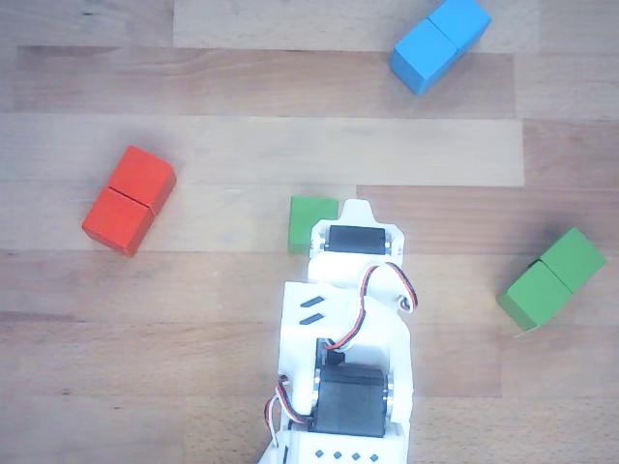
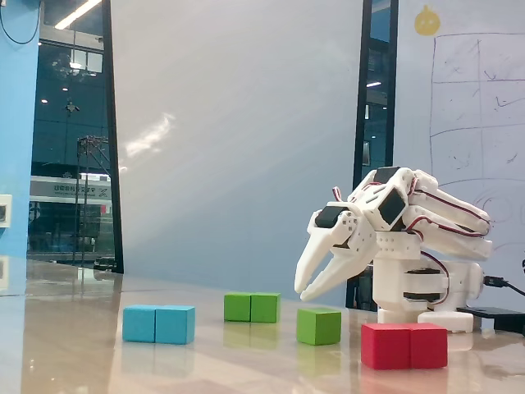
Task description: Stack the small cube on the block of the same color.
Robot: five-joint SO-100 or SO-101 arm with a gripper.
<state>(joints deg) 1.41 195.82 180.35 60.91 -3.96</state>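
While the white jaws [image 2: 302, 291] hang in the air, they are a little way open and hold nothing, as the fixed view shows. Their tips point down, just above the small green wooden cube [image 2: 318, 326]. That cube sits flat on the pale wooden tabletop [image 1: 242, 319]. In the other view the arm covers part of the cube [image 1: 309, 222], so only its left side shows.

I think the step now is to reach down and grab the small cube. To do it well, the jaws should open wider first, so one finger goes on each side of the cube. Then they should go straight down and squeeze on two flat sides, not on the corners. A corner grip could make the cube spin or slip.

Off to the right in the other view lies the long green wooden block [image 1: 553, 277], well apart from the cube. It is tilted, so the cube may need a turn to sit square on top.

The long red wooden block [image 1: 129, 199] and the long blue wooden block [image 1: 440, 42] are far from the path and should be left alone.
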